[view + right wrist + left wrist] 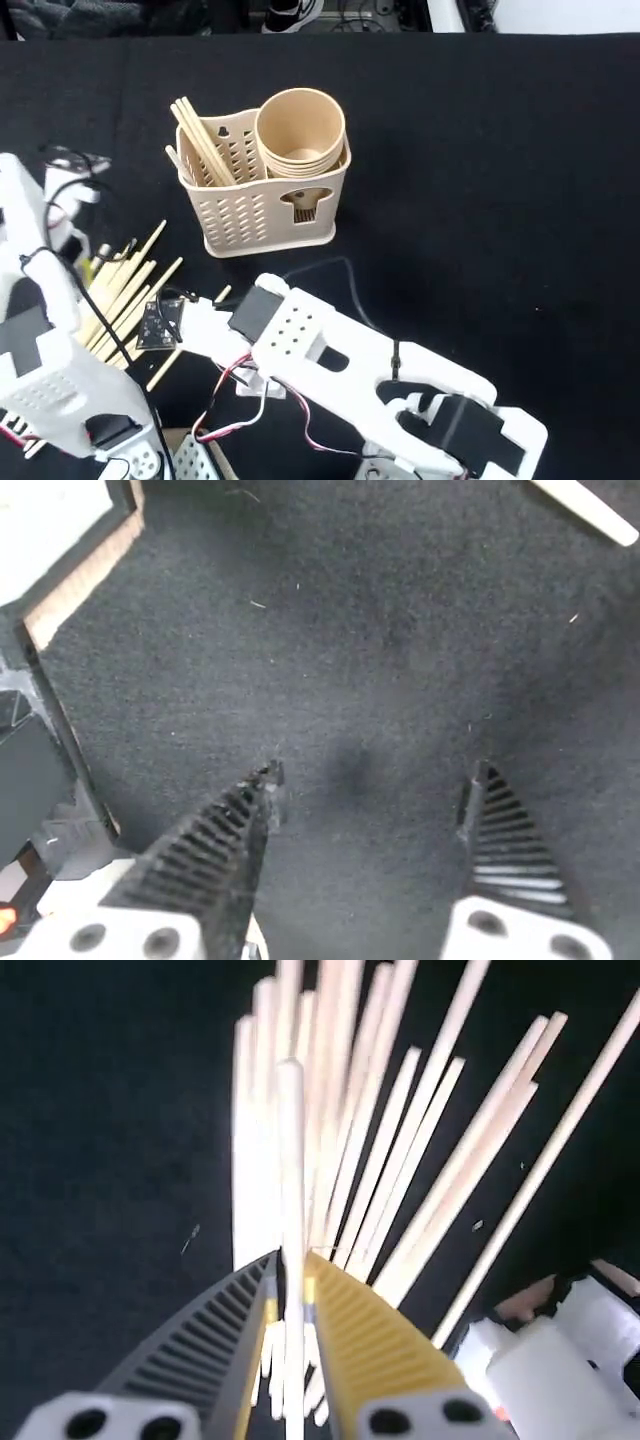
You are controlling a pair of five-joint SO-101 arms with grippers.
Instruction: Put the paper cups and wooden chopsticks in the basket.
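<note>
Chopsticks [120,300] lie loose in a pile at the left of your black worktop [500,180]. At that pile, your left end effector [291,1258] is pinched tight on a single chopstick [290,1140]. Just right of the pile, your right end effector [375,775] stands wide open over the worktop, gripping nothing. Behind them stands the basket [250,215], with more chopsticks [203,140] in its left compartment and stacked paper cups [300,125] in its right.

Bare black cloth [500,200] stretches right of the basket [262,215], its right compartment filled by stacked cups [300,130]. Near left, the loose chopsticks [125,295] lie hemmed between the left arm [50,370] and the right arm [330,350] crossing the foreground.
</note>
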